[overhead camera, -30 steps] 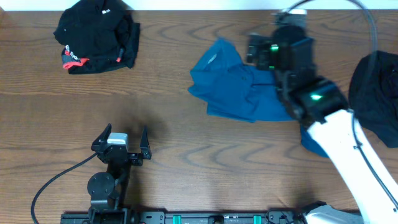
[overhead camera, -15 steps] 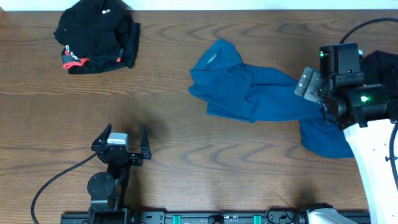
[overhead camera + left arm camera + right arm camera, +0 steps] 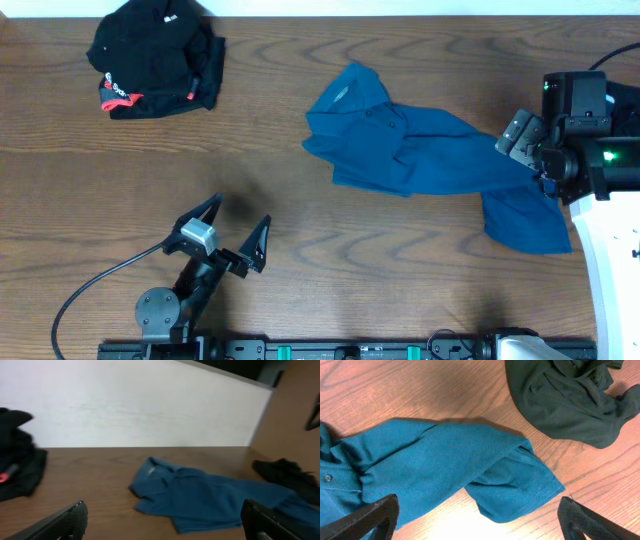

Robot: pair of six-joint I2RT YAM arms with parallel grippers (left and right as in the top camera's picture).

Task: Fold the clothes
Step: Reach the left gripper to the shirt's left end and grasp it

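Observation:
A blue polo shirt (image 3: 410, 150) lies crumpled right of the table's middle, its collar to the upper left and one end trailing to the lower right. It shows in the left wrist view (image 3: 210, 497) and the right wrist view (image 3: 435, 467). My right gripper (image 3: 528, 150) is open and empty above the shirt's right part; its fingertips (image 3: 479, 521) frame the cloth without holding it. My left gripper (image 3: 228, 232) is open and empty near the front left, well apart from the shirt, with its jaws (image 3: 162, 522) spread wide.
A folded black garment with red trim (image 3: 155, 55) lies at the back left. A dark crumpled garment (image 3: 605, 150) lies at the right edge, also in the right wrist view (image 3: 570, 395). A cable (image 3: 90, 290) runs from the left gripper's camera.
My right arm has swung from over the shirt's middle to its right end, uncovering the cloth. My left gripper has turned.

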